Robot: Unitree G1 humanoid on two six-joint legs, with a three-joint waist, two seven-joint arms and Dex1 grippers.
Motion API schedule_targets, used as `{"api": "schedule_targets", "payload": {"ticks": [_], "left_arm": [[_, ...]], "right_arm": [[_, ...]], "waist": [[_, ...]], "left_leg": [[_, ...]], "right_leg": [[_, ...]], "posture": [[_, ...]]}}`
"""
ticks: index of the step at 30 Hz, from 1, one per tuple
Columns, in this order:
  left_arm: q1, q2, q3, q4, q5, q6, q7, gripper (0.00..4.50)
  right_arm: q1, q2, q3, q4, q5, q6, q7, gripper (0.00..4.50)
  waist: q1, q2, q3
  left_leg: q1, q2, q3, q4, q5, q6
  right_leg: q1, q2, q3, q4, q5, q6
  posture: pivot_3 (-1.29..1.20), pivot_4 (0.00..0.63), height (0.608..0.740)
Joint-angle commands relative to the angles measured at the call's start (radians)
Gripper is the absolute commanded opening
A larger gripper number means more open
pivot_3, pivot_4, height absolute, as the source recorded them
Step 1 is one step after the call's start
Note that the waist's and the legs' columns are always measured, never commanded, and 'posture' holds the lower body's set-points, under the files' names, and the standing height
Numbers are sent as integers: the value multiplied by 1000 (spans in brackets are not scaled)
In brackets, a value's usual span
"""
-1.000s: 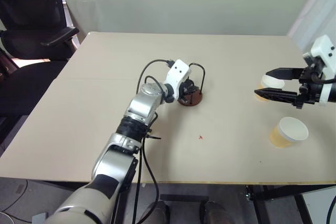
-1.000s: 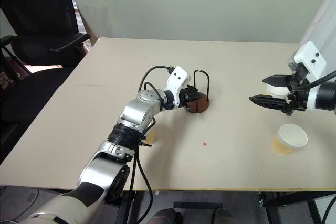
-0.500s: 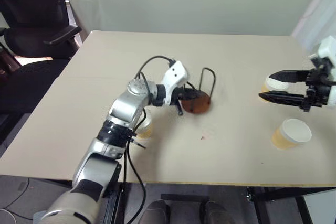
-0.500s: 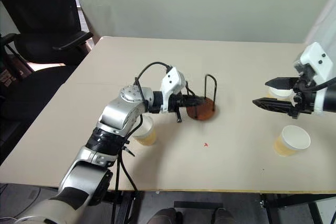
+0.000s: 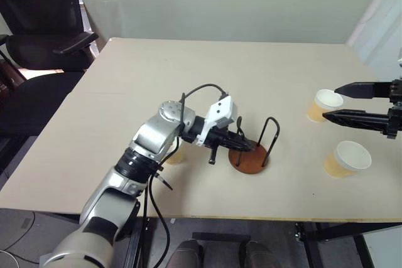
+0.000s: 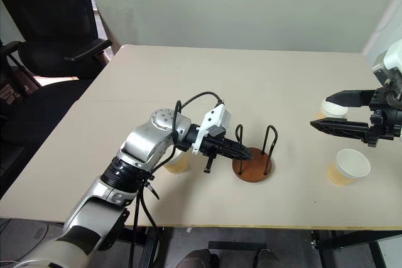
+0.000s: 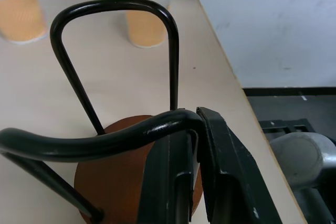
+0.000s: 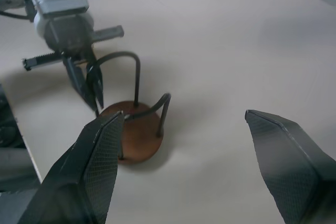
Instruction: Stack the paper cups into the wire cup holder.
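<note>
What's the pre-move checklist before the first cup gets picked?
1. Left gripper shut on the wire cup holder, clamping one loop: ok.
2. Holder base flat on the table: cannot tell.
3. Holder empty, no cup stacked yet: ok.
4. Right gripper open, empty, above the table: ok.
5. Two cups upright on the robot's right, far one, near one: ok.
6. Third cup behind the left arm: ok.

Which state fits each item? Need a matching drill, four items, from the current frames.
Items:
1. left gripper
2. right gripper
3. wire cup holder
4. cup nearest the table's front edge on the right

States:
A. open, holding nothing
B. standing upright, untouched
C. shut on a wire loop
D. no cups in it

Pairs: 1-C, 2-A, 3-D, 4-B
</note>
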Motion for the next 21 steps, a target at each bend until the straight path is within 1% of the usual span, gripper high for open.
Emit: {"api": "schedule_targets", "payload": {"ticks": [1,4,7,9,17,18,21], "left_arm": [[10,-2,-16,-2,26,-45,-7,18],[35,32,-52,-24,71,-76,-15,18],[44,65,-61,-53,110,-106,-4,857],[46,82,-58,-73,120,-108,-4,1518],[45,117,-46,-129,158,-112,22,4396],[39,119,-43,-130,165,-117,29,4484],[21,148,-25,-138,160,-127,6,4484]], "right_arm": [[-10,-6,-25,-15,13,-22,-17,3828],[-12,3,-1,-14,3,-46,-21,3828],[-7,3,21,-5,-12,-74,-19,3828],[-6,1,33,1,-17,-88,-16,3828],[-11,-1,73,21,-37,-138,-11,3828],[-13,-2,78,26,-43,-147,-10,3828],[-20,-9,115,51,-98,-207,-14,3828]], "waist": [[0,0,0],[-1,0,0],[-5,1,0],[-5,0,0],[-4,0,0],[-5,1,0],[-6,1,0]], "left_leg": [[0,0,0,0,0,0],[0,0,0,0,0,0],[1,0,0,0,0,1],[1,0,0,0,0,1],[1,0,0,0,-1,2],[1,0,0,0,-1,2],[1,0,0,0,-1,2]], "right_leg": [[0,0,0,0,0,0],[0,0,0,0,0,0],[1,0,0,0,0,0],[1,0,0,0,0,0],[1,0,0,-1,0,0],[1,0,0,-1,0,0],[1,0,0,-1,0,0]], "posture": [[0,150,740],[0,150,740],[0,150,740],[0,150,740],[0,150,740],[0,150,740],[0,150,740]]}}
